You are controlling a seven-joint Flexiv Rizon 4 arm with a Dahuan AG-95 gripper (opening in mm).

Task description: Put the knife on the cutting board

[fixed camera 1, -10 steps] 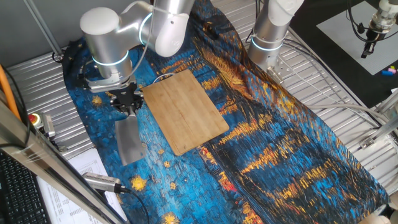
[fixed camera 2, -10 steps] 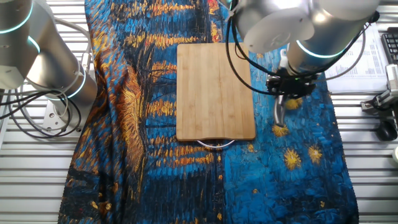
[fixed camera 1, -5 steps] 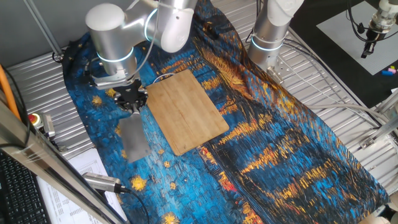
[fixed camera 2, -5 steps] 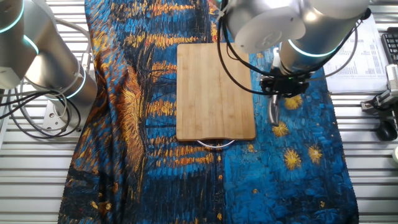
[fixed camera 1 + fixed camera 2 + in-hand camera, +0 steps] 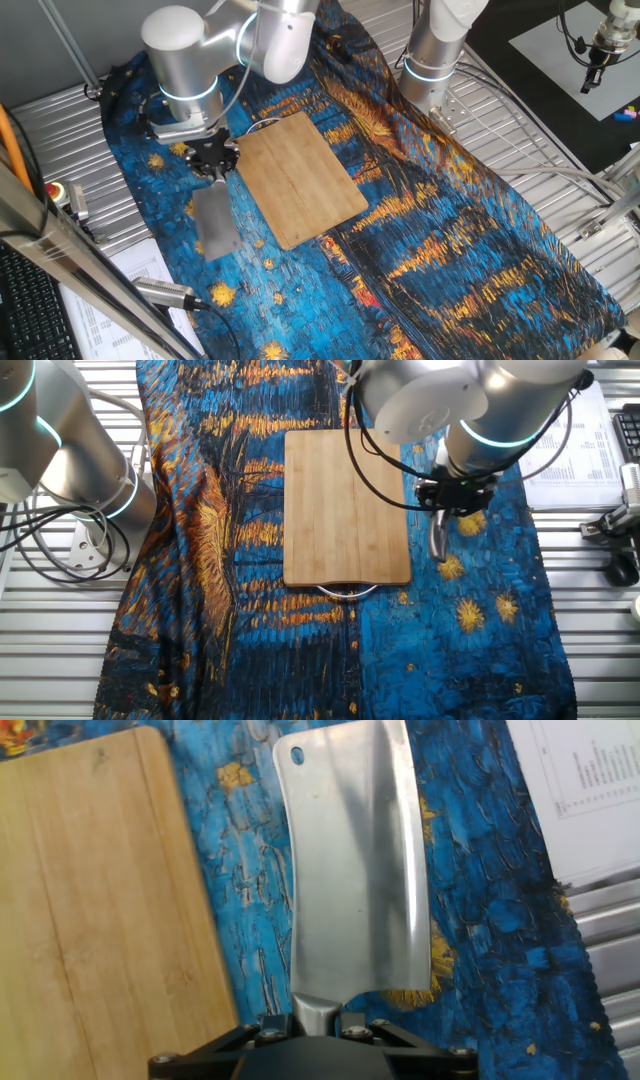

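Note:
My gripper is shut on the short steel handle of the knife, a grey cleaver with a broad blade. It holds the knife above the blue patterned cloth, just left of the cutting board. In the other fixed view the knife's handle sticks out below the gripper, just right of the board. In the hand view the blade points away from the gripper, beside the board's edge. The board carries nothing; its wire loop shows at one end.
The blue and orange patterned cloth covers the table. A second robot base stands behind the board. Printed paper lies beyond the cloth's edge, near a silver-and-black cylindrical tool and a keyboard.
My gripper has moved with the knife a little toward the cutting board and upward. The blade now hangs closer to the board's edge. The board has not moved.

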